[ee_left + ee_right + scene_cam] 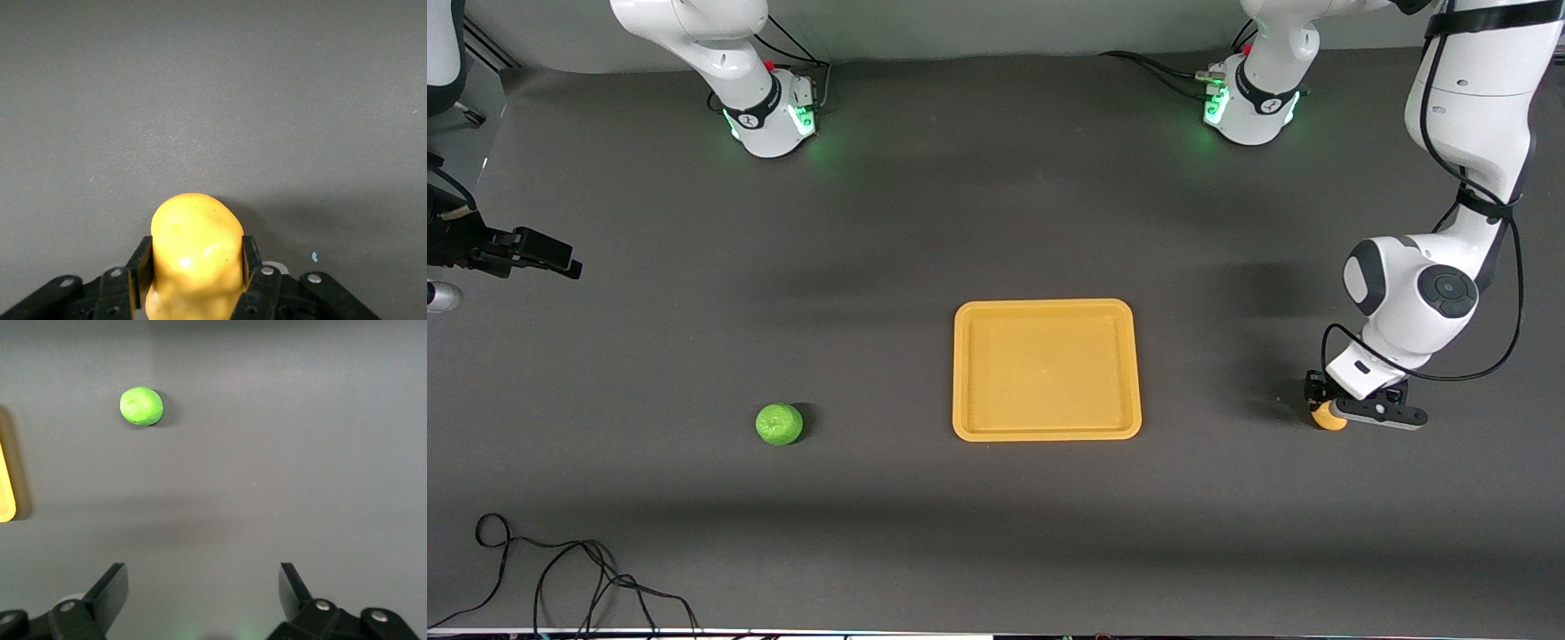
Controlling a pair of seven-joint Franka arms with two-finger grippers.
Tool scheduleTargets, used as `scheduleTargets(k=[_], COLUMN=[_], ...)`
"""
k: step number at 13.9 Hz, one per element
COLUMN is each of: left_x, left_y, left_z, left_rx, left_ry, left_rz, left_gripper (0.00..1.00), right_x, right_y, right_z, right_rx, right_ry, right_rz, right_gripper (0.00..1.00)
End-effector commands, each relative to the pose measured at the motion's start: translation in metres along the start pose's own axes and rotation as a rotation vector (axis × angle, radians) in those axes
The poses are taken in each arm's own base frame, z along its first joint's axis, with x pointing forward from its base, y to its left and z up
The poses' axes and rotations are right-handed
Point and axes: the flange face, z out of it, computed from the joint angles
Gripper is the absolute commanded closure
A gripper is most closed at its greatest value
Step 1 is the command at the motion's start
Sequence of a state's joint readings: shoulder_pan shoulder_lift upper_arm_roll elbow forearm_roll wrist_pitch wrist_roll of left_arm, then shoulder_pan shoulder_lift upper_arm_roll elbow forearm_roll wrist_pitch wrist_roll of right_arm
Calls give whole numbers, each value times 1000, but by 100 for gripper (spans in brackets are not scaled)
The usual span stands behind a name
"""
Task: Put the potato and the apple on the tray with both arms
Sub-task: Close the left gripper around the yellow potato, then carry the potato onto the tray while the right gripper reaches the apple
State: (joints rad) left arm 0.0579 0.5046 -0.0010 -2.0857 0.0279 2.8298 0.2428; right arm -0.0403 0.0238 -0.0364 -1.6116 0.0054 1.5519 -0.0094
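Note:
The yellow potato [1330, 417] lies toward the left arm's end of the table, beside the orange-yellow tray [1047, 305]. My left gripper [1327, 409] is down at table level and shut on it. In the left wrist view the potato [197, 233] fills the gap between the fingers [141, 263] of the left gripper [195, 257]. The green apple [779, 424] sits on the table toward the right arm's end, beside the tray. My right gripper [560, 258] is open and empty, high over that end of the table. The right wrist view shows the right gripper [203, 577], the apple [141, 406] and a tray corner [5, 493].
A black cable [560, 569] lies looped near the front edge at the right arm's end. A small grey object [440, 296] shows at the view's edge below the right gripper. The tray has nothing on it. The arm bases [774, 116] [1249, 107] stand along the table's back edge.

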Motion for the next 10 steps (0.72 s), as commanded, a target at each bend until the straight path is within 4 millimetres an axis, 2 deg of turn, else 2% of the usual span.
scheduleTargets(k=[1,2,3,4,6,8,9,10], left_x=[18,34,56,77,94,89,87,84], left_y=[21,38,66,100,171,245,285,309], left_z=[-42,-67,-90,-111,-137,-136,-126,-113], left_rx=[-15,-23,-34,-41,-41,-44,-51,-58], left_ry=[-32,-54,-86,-119,-179,-183,-166,-154], left_rz=[-27,-55,-89,-125,-175,-219,-236,-257], left_gripper=[70,70,70,70,70,71,72,73], right_x=[-2,-2,-2,-2,-2,-2,1,3], right_y=[1,1,1,1,1,1,0,-1], right_z=[2,2,2,4,4,6,13,17], right_rx=[9,9,9,9,9,9,9,8], right_ry=[4,4,7,1,1,-1,2,14], right_rz=[-8,-8,-8,-8,-7,-7,-7,-8], right_gripper=[0,0,0,0,0,0,0,0])
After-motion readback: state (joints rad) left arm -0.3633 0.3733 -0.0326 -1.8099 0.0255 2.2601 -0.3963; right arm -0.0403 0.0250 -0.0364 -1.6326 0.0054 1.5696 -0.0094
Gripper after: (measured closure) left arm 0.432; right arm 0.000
